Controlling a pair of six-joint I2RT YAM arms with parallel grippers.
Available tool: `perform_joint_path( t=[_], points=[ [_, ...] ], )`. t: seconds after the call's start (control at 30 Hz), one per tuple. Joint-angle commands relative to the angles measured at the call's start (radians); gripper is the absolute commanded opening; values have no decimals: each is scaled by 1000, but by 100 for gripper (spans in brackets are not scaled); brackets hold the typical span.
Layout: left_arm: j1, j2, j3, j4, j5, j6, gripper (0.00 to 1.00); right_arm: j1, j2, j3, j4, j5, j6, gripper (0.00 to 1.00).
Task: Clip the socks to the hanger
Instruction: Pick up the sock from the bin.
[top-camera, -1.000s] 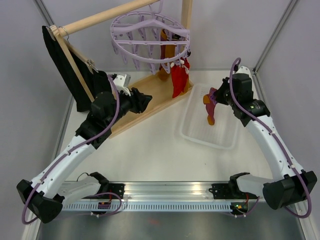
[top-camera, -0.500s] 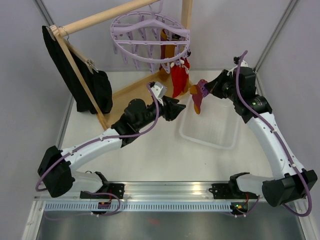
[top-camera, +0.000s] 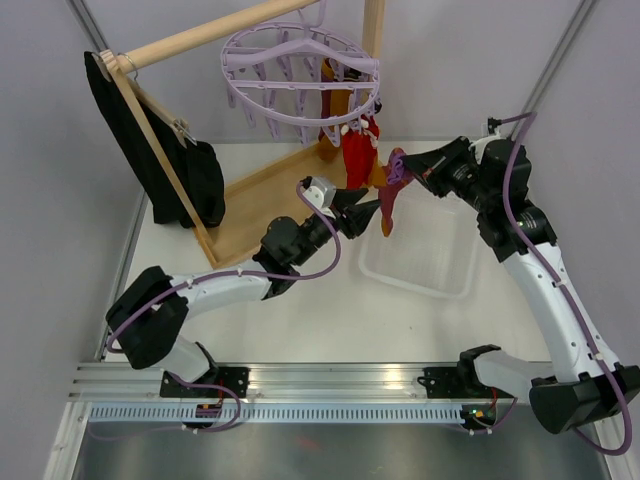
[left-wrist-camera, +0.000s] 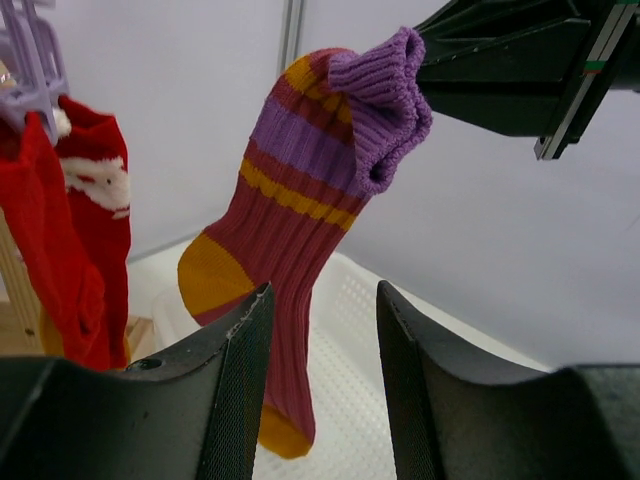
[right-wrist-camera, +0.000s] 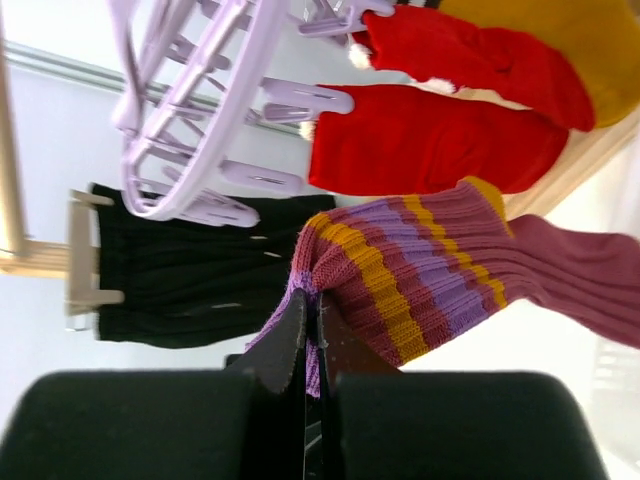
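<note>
The right gripper (right-wrist-camera: 312, 312) is clamped on the purple ribbed cuff of a striped sock (right-wrist-camera: 420, 270), maroon with purple and mustard bands. The sock hangs toe-down from the pinched cuff in mid-air. In the overhead view this right gripper (top-camera: 404, 170) holds the striped sock (top-camera: 389, 208) above the far left corner of a clear plastic tray (top-camera: 425, 270). The left gripper (left-wrist-camera: 322, 300) has its two fingers (left-wrist-camera: 235, 380) spread apart. The foot of the striped sock (left-wrist-camera: 300, 220) shows in the gap just beyond them, and whether they touch it cannot be told. From above, the left gripper (top-camera: 368, 210) points at the sock from the left, close beside it. Just behind and to the left, a pair of red socks (top-camera: 358, 160) with white trim hangs from pegs on the lavender hanger (top-camera: 300, 118). A mustard sock (top-camera: 335, 108) hangs further back. The hanger hooks over the bar of a wooden rack (top-camera: 200, 38), which also carries a black garment (top-camera: 150, 150). The rack and tray stand on the white table (top-camera: 300, 310).
</note>
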Motion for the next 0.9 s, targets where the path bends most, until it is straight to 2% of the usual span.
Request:
perform_joint_path(
  t=[0.0,0.27,0.87],
  points=[
    [-16,29,-3,254,-47,68,51,-6,-45,-22,80,-6,161,0],
    [-67,120,81,359,-64,158,51,-4,-73,-76,114,25,278,0],
    [-85,196,169,403,-109,134,51,-1,-95,-140,183,34,341,0]
  ],
)
